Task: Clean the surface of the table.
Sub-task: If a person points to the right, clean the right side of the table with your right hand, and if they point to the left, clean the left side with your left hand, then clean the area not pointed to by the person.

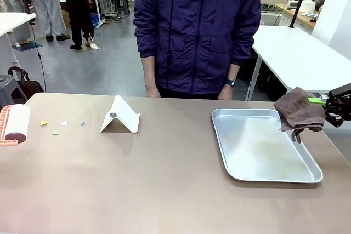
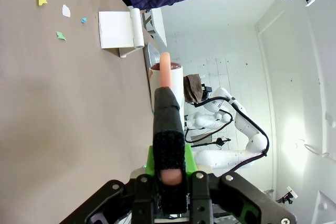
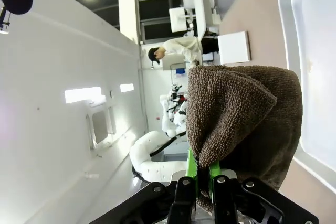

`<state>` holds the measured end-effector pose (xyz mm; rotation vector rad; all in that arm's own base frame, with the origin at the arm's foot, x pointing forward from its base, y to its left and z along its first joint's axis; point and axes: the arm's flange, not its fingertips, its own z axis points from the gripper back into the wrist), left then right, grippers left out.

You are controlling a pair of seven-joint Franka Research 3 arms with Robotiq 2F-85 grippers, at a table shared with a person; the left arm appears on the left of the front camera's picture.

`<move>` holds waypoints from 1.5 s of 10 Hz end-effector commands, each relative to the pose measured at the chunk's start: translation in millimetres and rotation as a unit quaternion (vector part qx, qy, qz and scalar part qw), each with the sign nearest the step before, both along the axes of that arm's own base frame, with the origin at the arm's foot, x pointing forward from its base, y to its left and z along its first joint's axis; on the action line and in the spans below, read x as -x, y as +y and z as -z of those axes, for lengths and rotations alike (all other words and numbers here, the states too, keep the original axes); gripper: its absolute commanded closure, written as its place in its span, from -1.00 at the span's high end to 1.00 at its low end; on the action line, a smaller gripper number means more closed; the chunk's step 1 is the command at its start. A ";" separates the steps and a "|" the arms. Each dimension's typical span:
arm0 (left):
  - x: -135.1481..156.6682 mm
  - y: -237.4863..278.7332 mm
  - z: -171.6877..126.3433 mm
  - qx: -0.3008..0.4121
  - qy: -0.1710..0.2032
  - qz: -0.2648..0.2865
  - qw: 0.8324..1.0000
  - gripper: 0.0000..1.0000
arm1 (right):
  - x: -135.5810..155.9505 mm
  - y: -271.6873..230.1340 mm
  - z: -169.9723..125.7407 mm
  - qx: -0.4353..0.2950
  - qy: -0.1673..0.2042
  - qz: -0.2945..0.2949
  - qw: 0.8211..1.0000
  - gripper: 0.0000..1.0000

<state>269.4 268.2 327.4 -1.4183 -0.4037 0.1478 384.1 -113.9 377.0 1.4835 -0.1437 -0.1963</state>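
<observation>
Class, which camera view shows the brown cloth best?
Right wrist view: the brown cloth is close up, pinched by the right gripper. Front view shows it small by the tray; left wrist view, tiny, distant.

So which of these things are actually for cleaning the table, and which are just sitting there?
For the job: the table, the paper scraps, the roller in the left gripper, the brown cloth in the right gripper.
Probably just lying about: the white folded stand, the metal tray.
</observation>
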 end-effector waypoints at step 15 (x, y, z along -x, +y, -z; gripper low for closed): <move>0.0 0.0 0.0 0.000 0.000 0.000 1.000 -0.55 | -3.4 -0.8 -5.4 -0.004 0.004 -0.007 1.000 -0.81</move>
